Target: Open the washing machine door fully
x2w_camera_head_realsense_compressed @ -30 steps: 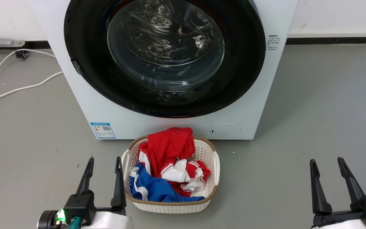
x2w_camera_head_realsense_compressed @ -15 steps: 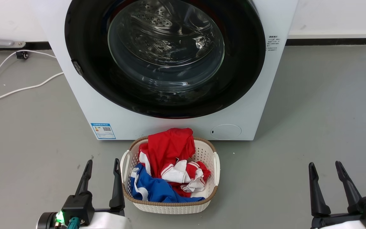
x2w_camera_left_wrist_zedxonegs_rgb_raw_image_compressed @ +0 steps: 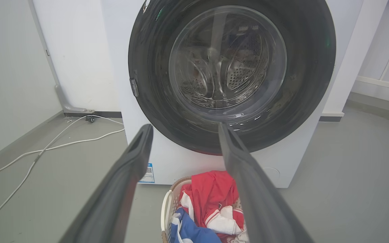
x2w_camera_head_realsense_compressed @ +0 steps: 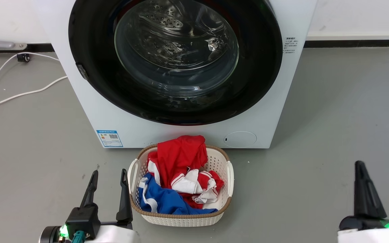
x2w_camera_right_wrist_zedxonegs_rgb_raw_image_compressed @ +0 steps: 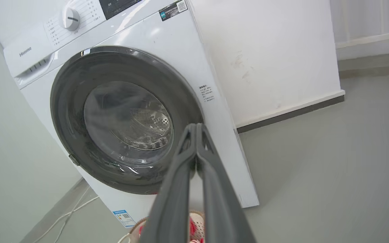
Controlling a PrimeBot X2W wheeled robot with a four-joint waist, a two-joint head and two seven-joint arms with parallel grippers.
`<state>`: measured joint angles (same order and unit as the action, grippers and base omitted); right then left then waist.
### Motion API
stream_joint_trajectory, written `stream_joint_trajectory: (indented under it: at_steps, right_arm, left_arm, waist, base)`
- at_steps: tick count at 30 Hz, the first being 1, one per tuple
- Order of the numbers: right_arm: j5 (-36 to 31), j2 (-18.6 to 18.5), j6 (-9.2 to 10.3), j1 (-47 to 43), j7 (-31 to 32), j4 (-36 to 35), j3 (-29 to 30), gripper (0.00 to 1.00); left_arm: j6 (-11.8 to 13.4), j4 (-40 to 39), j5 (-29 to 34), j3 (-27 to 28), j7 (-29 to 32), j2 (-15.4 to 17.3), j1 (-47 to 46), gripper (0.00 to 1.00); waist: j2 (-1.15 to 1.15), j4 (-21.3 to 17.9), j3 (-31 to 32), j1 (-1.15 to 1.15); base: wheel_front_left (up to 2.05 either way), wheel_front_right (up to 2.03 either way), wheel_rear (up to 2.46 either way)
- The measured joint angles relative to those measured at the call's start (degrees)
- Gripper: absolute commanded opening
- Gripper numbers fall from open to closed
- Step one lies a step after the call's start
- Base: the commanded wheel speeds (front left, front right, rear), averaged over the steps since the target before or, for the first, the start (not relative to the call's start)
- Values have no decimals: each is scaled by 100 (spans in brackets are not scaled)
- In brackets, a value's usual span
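Filling the upper centre, the washing machine door sits shut, well apart from both grippers. The left gripper, lower left, is spread; the right gripper, lower right, is pressed together.

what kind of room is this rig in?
Likely a laundry corner in a bare indoor room: a white front-loading washing machine by a white wall, a laundry basket of clothes before it, plain grey floor.

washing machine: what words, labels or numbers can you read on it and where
"Hisense": on the drawer front of the washing machine.
On the blue sticker: too small to read.
The print beside the door: too small.
Around the dial and on the top sticker: blurred.
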<state>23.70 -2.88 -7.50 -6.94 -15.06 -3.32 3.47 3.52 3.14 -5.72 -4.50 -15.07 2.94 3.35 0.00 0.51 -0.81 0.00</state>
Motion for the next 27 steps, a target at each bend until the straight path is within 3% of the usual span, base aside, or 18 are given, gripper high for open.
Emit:
stream_joint_trajectory:
  at_steps: [5,13,17,21,27]
  right_arm:
    - [1853,-2,1,86,-2,15,45,0]
    - [4431,5,1,-7,-3,118,-478,0]
    - [5441,3,1,-32,68,-41,-691,0]
    - [6433,-126,1,-116,530,-241,-666,0]
    - [7333,-188,2,-250,1284,-393,-475,0]
  left_arm:
    - [0,-1,-8,4,0,0,1,100]
    - [2,8,-22,-3,0,-2,14,100]
    - [3,10,-34,-4,0,-2,15,100]
    - [7,15,-34,-2,0,-2,14,100]
    - [7,15,-32,2,0,-2,14,100]
  waist:
    - [0,-4,-1,0]
    - [0,-20,0,0]
    - [0,-27,-17,0]
    - [0,-27,-24,0]
    - [0,-14,-31,0]
  base:
    - [0,0,0]
    - [0,0,0]
    - [0,0,0]
    - [0,0,0]
    - [0,0,0]
